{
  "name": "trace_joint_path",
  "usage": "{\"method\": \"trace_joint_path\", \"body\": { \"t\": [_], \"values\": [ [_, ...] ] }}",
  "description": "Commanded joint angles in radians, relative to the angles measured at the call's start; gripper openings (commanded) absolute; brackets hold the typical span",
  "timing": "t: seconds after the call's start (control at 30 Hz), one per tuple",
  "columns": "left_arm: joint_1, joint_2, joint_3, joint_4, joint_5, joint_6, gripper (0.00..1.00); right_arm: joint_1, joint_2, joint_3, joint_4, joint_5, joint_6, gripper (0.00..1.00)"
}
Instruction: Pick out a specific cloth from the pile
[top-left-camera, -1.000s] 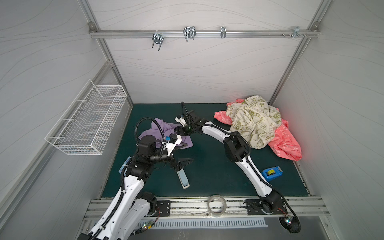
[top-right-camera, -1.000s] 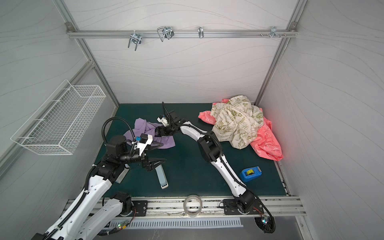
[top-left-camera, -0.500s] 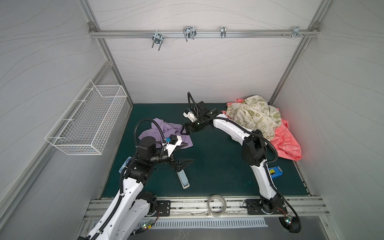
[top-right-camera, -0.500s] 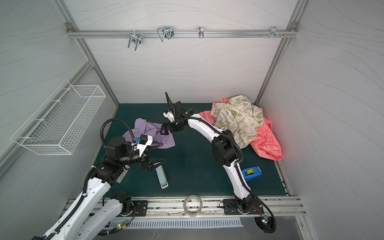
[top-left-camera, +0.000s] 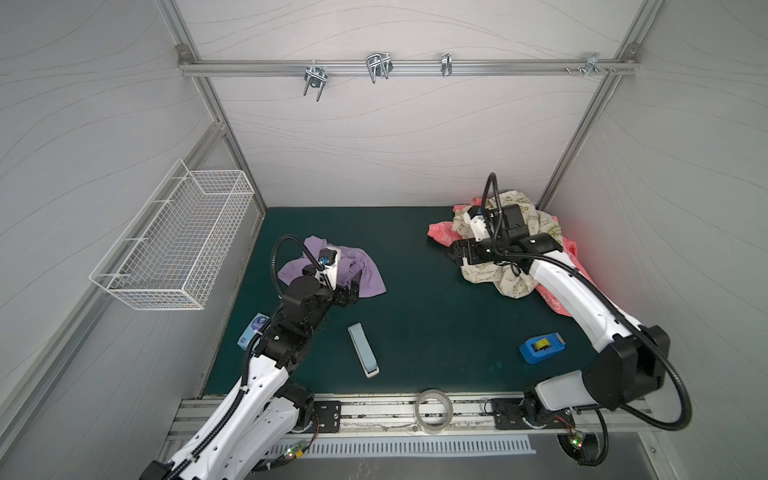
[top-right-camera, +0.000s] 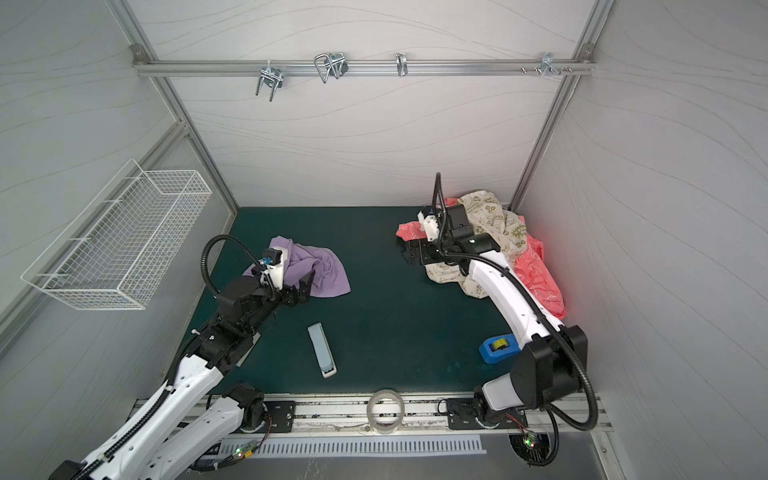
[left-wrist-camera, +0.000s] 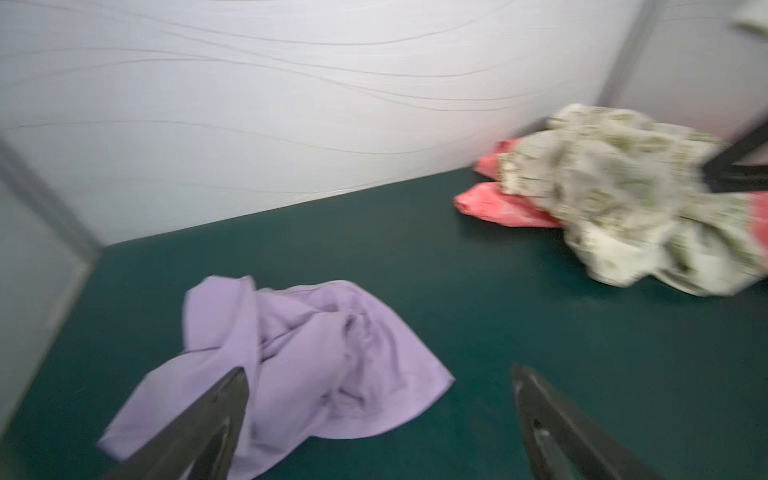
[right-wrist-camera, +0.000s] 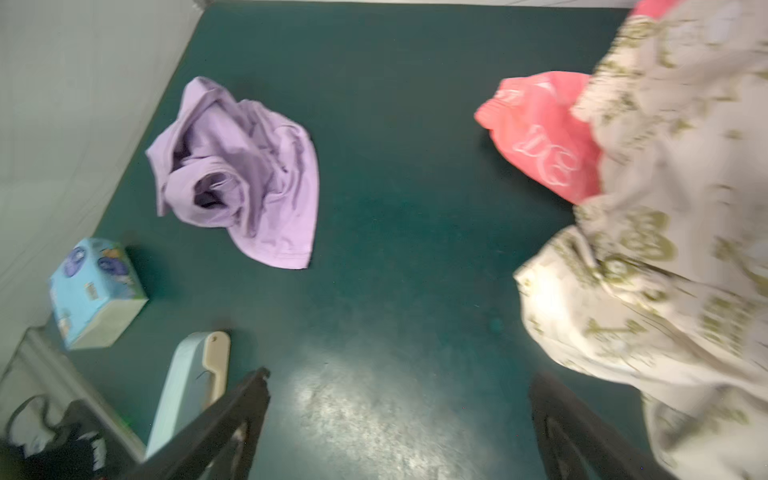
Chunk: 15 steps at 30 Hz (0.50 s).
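The cloth (top-left-camera: 368, 272) (top-right-camera: 330, 272), plain lilac and crumpled, lies alone on the green mat at the left, apart from the pile (top-left-camera: 513, 278) (top-right-camera: 494, 232) of cream printed and coral pink (top-left-camera: 559, 301) cloths in the back right corner. My left gripper (top-left-camera: 349, 291) (top-right-camera: 303, 286) stands open at the cloth's near edge. In the left wrist view, one finger (left-wrist-camera: 216, 411) of the left gripper (left-wrist-camera: 379, 374) overlaps the cloth (left-wrist-camera: 316, 353), with nothing gripped. My right gripper (top-left-camera: 457, 253) (top-right-camera: 411, 251) (right-wrist-camera: 402, 376) is open and empty above the mat, beside the pile's cream cloth (right-wrist-camera: 665, 249).
A pale blue stapler (top-left-camera: 363, 349) lies front centre. A tissue box (top-left-camera: 253, 334) sits by the left arm, and a blue tape dispenser (top-left-camera: 542, 347) is at the front right. A tape roll (top-left-camera: 434, 411) rests on the front rail. A wire basket (top-left-camera: 174, 245) hangs on the left wall.
My right arm has lifted away from the lilac cloth and swung right to the pile's edge. The left gripper has turned and moved up to the cloth's near edge. The cloth stays put.
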Motion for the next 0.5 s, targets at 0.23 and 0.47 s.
{"method": "trace_joint_path", "body": {
  "t": [0.23, 0.47],
  "values": [
    [0.178, 0.385, -0.152, 0.523, -0.391, -0.012, 0.99, -0.084, -0.195, -0.529, 0.638, 0.321, -0.18, 0.99],
    [0.246, 0.612, -0.269, 0.912, -0.336, -0.048, 0.99, -0.188, -0.12, -0.678, 0.892, 0.323, -0.161, 0.99]
  ]
}}
